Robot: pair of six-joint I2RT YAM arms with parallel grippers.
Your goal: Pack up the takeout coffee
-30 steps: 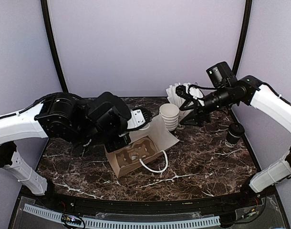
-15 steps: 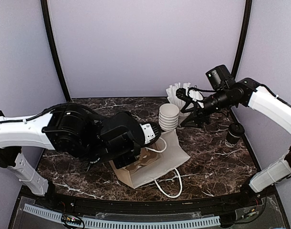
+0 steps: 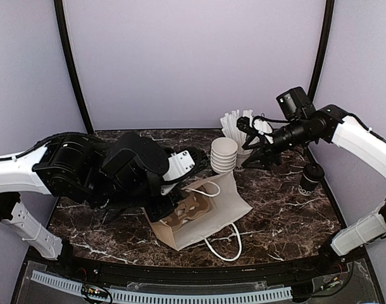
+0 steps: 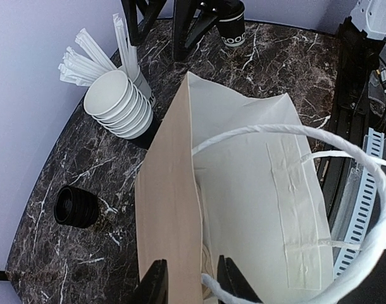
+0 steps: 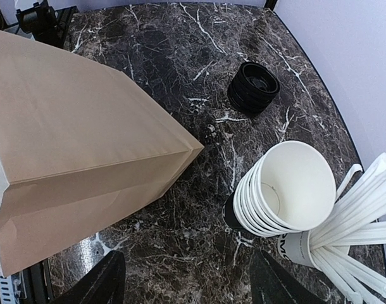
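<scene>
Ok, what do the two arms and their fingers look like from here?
Both arms have white shells on the long links and black joints and wrists: left arm, right arm. A thin black cable loops by the right wrist. The fingers are flat, black and matte.

Tan paper bag (image 3: 218,209), white rope handles (image 3: 221,253) — dark brown tabletop (image 3: 288,215) veined white — black takeout coffee cup (image 3: 311,179) with a white band.

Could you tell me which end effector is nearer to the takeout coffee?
Right. The right end effector hovers by the cup stack, left of the takeout coffee; the left end effector straddles the edge of the paper bag, farther left.
</scene>
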